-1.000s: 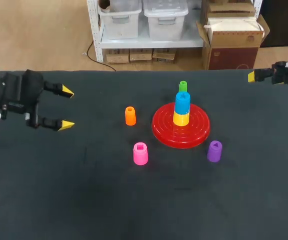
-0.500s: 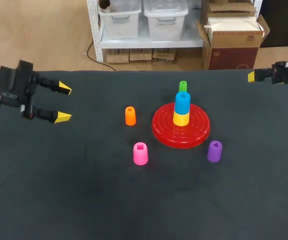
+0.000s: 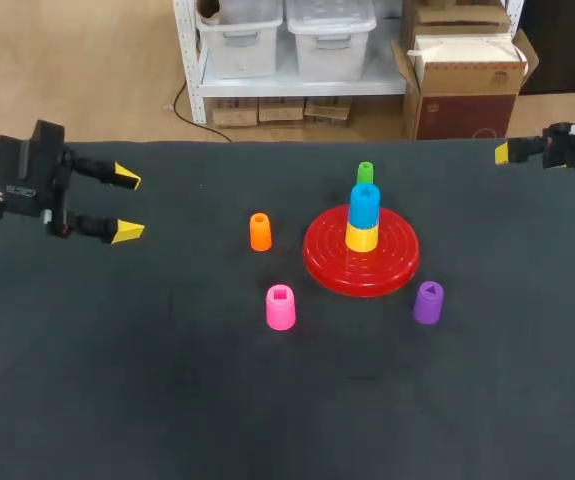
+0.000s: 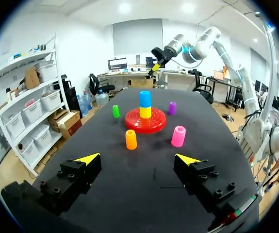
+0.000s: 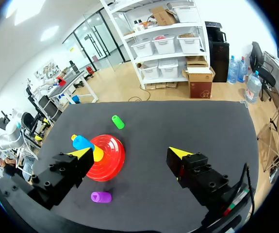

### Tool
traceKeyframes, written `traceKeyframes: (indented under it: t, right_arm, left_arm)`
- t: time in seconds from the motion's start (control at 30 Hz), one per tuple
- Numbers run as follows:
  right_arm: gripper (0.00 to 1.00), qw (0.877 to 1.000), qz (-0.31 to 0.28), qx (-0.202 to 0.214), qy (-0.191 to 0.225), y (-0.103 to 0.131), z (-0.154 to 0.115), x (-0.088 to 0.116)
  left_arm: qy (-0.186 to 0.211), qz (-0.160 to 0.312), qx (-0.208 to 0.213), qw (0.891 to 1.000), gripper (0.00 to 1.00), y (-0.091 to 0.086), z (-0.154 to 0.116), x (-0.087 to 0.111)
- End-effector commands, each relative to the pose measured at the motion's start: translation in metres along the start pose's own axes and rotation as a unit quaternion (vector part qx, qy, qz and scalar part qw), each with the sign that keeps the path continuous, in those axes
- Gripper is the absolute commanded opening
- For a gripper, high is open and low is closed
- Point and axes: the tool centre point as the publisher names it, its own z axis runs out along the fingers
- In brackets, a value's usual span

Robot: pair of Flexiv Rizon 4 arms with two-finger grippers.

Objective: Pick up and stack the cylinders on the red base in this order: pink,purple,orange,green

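Observation:
The red base point(image 3: 327, 262) lies right of the table's middle with a yellow cylinder point(image 3: 361, 238) and a blue one point(image 3: 364, 204) stacked on it. The green cylinder point(image 3: 365, 172) stands just behind the base, the orange point(image 3: 259, 231) to its left, the pink point(image 3: 280, 307) at its front left, and the purple point(image 3: 428, 302) at its front right. My left gripper point(image 3: 127, 204) hovers open and empty at the far left. From its wrist, the orange cylinder point(image 4: 131, 139) and pink cylinder point(image 4: 178, 136) stand ahead of it. My right gripper point(image 3: 504, 153) is open and empty at the far right edge.
The right wrist view shows the green cylinder point(image 5: 117, 121), the base point(image 5: 112, 162) and the purple cylinder point(image 5: 101, 196) off to the left. Bare black tabletop point(image 3: 267, 410) stretches across the front and left.
My left gripper has drawn back to the left and slightly toward the far edge, still open. The right arm and the cylinders have not moved.

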Motion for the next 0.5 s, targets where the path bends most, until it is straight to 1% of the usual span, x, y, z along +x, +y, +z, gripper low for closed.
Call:
traceKeyframes:
  t: [0.03,0.43,0.47,0.5]
  right_arm:
    - [1.0,1.0,0.0,-0.001,0.0,-0.001,0.0,0.0]
    - [1.0,1.0,0.0,-0.001,0.0,-0.001,0.0,0.0]
    - [1.0,0.999,-0.024,-0.008,0.034,0.005,0.004,-0.002]
    - [1.0,0.996,-0.06,0.0,0.07,0.013,0.009,-0.002]
  left_arm:
    - [0.003,-0.006,0.001,1.0,1.0,0.001,-0.002,0.001]
    - [0.003,-0.006,0.001,1.0,1.0,0.001,-0.002,0.001]
    - [0.003,-0.006,0.001,1.0,1.0,0.001,-0.002,0.001]
    - [0.003,-0.006,0.001,1.0,1.0,0.001,-0.002,0.001]
